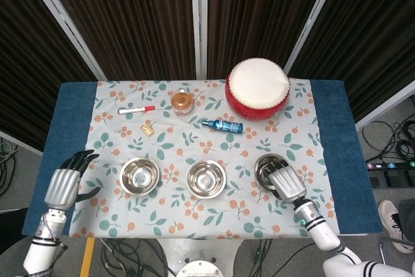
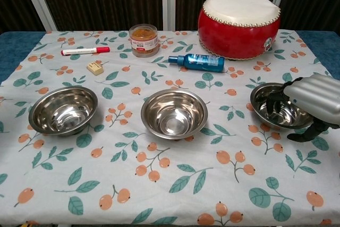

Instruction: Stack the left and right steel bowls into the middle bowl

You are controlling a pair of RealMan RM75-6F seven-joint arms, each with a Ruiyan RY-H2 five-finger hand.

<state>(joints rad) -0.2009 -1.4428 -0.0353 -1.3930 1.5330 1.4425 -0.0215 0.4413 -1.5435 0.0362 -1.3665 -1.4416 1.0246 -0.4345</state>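
— Why is the right robot hand (image 2: 311, 99) reaching over the right bowl (image 2: 277, 109)?
— It's curling fingers inside the rim, thumb outside; whether it's gripping yet, I can't tell. The middle bowl (image 2: 173, 114) is waiting just beside.

A red drum (image 1: 257, 89) stood at the back; left of it lay a blue bottle (image 1: 222, 125), jar (image 1: 182, 102), marker (image 1: 137, 109), and small block (image 1: 148, 129).
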